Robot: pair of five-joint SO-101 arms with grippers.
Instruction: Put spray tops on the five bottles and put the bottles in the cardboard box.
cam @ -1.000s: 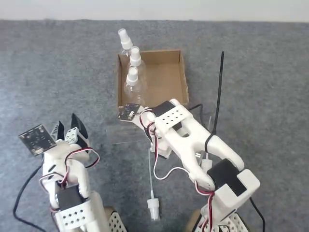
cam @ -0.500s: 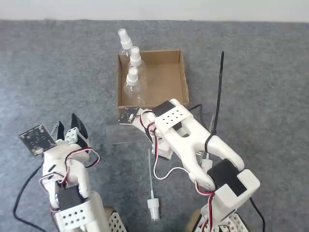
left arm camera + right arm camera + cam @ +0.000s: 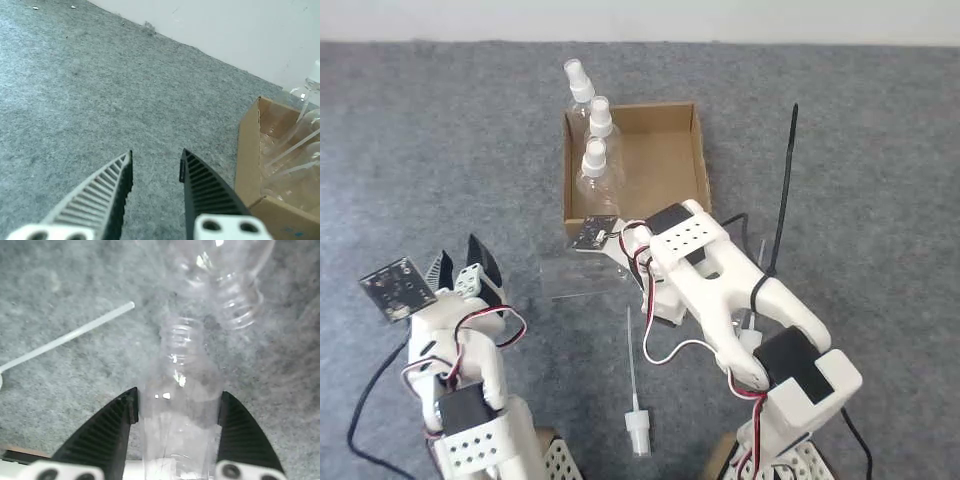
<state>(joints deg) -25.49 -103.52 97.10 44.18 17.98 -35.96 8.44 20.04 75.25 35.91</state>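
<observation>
this looks like a small robotics lab or hobby test bench rather than a home or shop. in the high view a white plastic left arm (image 3: pixel 460 385) at lower left and a like right arm (image 3: pixel 720 285) at lower centre stand side by side, with bare servo wires (image 3: pixel 665 356) looped along them, on a work surface covered in plain grey felt (image 3: pixel 440 130). a bare white wall (image 3: pixel 640 18) runs along the top of the frame behind the felt, and the props are sparse: a plain cardboard box (image 3: pixel 665 160) at upper centre with clear bottles (image 3: pixel 597 180) in it.
</observation>
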